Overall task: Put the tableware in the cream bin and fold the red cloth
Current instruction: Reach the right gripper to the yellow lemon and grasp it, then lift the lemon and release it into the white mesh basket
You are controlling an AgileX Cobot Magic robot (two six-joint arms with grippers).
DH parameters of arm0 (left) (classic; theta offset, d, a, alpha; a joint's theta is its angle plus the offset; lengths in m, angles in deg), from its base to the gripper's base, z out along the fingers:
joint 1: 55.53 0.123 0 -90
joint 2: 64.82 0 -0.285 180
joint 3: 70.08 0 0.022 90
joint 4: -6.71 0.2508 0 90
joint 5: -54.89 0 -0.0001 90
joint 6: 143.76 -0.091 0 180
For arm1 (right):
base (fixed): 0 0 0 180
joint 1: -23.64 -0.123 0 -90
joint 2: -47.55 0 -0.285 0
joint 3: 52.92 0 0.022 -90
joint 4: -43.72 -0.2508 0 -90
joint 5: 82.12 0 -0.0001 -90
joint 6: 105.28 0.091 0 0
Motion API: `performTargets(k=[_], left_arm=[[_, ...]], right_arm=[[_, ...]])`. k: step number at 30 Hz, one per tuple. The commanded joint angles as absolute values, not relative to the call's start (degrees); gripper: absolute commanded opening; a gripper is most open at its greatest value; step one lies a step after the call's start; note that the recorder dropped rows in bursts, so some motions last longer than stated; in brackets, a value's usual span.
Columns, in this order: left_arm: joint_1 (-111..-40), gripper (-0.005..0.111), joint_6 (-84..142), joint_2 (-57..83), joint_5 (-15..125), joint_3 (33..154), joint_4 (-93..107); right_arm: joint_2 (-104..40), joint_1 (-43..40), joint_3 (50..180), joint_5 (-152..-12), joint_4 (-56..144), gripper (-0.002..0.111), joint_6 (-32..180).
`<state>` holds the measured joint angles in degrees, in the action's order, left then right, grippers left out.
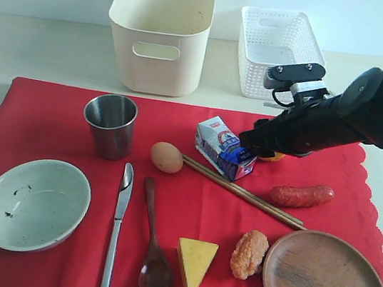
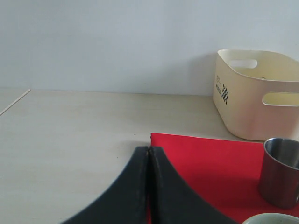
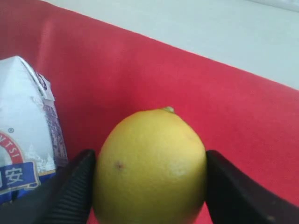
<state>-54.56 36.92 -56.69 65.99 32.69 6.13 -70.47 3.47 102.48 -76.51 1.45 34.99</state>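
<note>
The red cloth (image 1: 50, 122) lies flat on the table and carries the steel cup (image 1: 110, 125), speckled bowl (image 1: 34, 203), knife (image 1: 117, 230), wooden spoon (image 1: 153, 253), chopsticks (image 1: 242, 191) and brown plate (image 1: 327, 285). Behind it stands the cream bin (image 1: 161, 31). My right gripper (image 1: 262, 150) is low on the cloth beside the milk carton, its jaws pressed against both sides of a lemon (image 3: 149, 168). My left gripper (image 2: 148, 149) is shut with nothing in it, hovering by the cloth's (image 2: 210, 158) near left side; the exterior view does not show it.
A milk carton (image 1: 225, 147) lies right next to the held lemon. An egg (image 1: 166, 157), sausage (image 1: 301, 195), nugget (image 1: 249, 254) and cheese wedge (image 1: 195, 265) sit among the dishes. A white lattice basket (image 1: 278, 48) stands right of the bin.
</note>
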Motion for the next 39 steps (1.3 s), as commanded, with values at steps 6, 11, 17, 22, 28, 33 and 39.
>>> performTargets(k=[6, 11, 17, 22, 28, 33, 39], left_arm=[[-54.88, 0.002, 36.91, -57.04, 66.15, 32.70, 6.13], [-54.88, 0.002, 36.91, -57.04, 66.15, 32.70, 6.13], [-54.88, 0.002, 36.91, -57.04, 66.15, 32.70, 6.13], [-54.88, 0.002, 36.91, -57.04, 66.15, 32.70, 6.13], [-54.88, 0.002, 36.91, -57.04, 66.15, 32.70, 6.13], [-54.88, 0.002, 36.91, -57.04, 66.15, 32.70, 6.13], [-54.88, 0.002, 36.91, -57.04, 66.15, 32.70, 6.13]], right_arm=[[-70.52, 3.67, 102.32, -77.96, 1.66, 0.000, 34.36], [-69.29, 3.67, 102.32, -77.84, 1.66, 0.000, 34.36], [-63.36, 3.67, 102.32, -78.44, 1.66, 0.000, 34.36], [-60.28, 3.67, 102.32, -88.58, 1.66, 0.000, 34.36], [-60.39, 3.67, 102.85, -100.34, 4.40, 0.000, 34.36], [-62.99, 3.67, 108.67, -101.04, 6.19, 0.000, 34.27], [-69.24, 3.67, 117.11, -101.04, 7.21, 0.000, 33.93]])
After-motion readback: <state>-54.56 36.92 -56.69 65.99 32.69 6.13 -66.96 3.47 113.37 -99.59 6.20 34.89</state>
